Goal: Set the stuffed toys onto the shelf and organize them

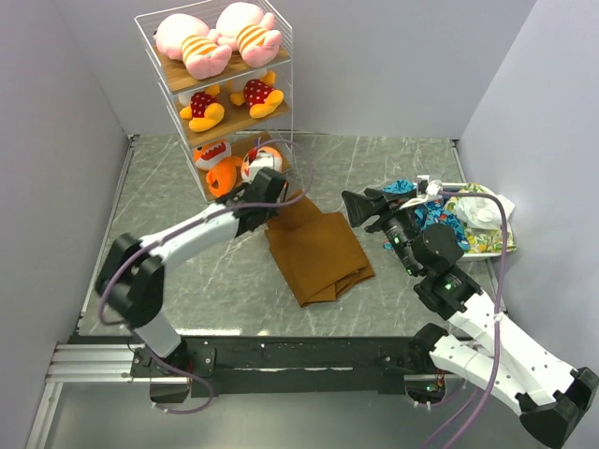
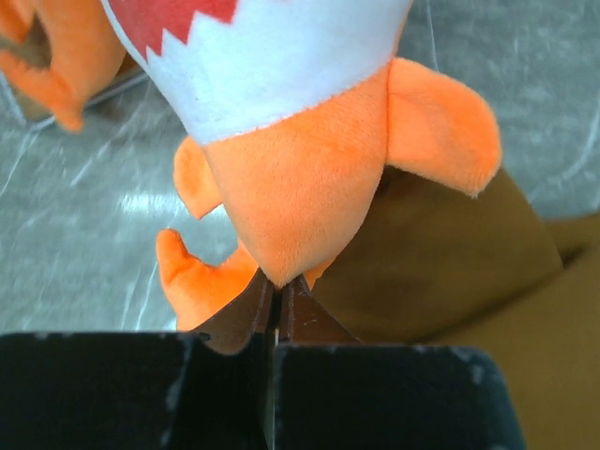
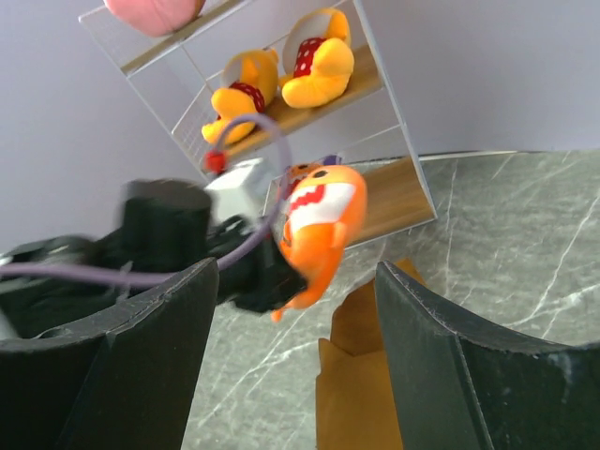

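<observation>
The weak point is the grip. Our left hand [image 2: 278, 298] is clamped shut on only a thin pinch of plush at the tail end of an orange shark [image 2: 300, 187]. The toy's round, heavier head hangs out beyond the fingers. We judge it could swing or slip free if the arm jerks. It is carried in the air at the open front of the shelf's [image 1: 245, 120] lowest board, at the far left corner of the surface [image 1: 393, 168].

The thin white wire frame is the other hazard. A fin or the hand itself could snag on a wire, and a hard push could shove the light rack or knock the second shark [image 1: 217, 166] already on that board.

Our right hand [image 1: 357, 208] hangs wide open and holds nothing, nearer the right edge.

The sharks are soft, short-pile plush with stubby fins and a white and red toothed mouth. The pink toys [image 1: 220, 39] lie on the top board and the yellow ones [image 1: 229, 101] on the middle board, all rounded and squashy. The boards look like smooth wood and the surface has a slick, marbled grey finish. A folded brown cloth [image 1: 318, 248] lies limp just beside the shelf.
</observation>
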Available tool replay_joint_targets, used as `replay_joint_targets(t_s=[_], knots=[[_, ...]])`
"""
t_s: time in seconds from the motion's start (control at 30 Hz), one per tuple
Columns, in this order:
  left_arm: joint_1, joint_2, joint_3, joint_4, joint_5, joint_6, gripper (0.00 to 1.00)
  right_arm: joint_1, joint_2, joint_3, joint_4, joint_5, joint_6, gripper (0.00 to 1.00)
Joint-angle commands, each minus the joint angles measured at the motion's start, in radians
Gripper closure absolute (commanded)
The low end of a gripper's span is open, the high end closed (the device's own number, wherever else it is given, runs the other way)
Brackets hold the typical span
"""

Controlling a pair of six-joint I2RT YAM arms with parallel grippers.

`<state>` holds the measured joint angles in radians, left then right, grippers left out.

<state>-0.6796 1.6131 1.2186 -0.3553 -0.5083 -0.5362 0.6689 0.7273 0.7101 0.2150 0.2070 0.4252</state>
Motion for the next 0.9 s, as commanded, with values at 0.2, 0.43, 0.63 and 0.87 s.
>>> replay_joint_targets(t_s=[0.2,0.43,0.63,0.87], knots=[[0.112,0.356,0.407,-0.031,-0.039,0.059,0.99,-0.006,-0.074,-0.044,0.053,0.045,-0.019,0.25],[0.15,0.525,0.614,-0.06,-0.061,0.061,0.99,-0.006,-0.085,-0.031,0.05,0.077,-0.052,0.25],[0.172,0.619,0.712,-0.065,-0.073,0.074,0.99,-0.006,-0.112,-0.04,0.067,0.088,-0.055,0.25],[0.189,0.682,0.745,-0.039,-0.081,0.071,0.99,-0.006,-0.137,-0.043,0.073,0.095,-0.071,0.25]])
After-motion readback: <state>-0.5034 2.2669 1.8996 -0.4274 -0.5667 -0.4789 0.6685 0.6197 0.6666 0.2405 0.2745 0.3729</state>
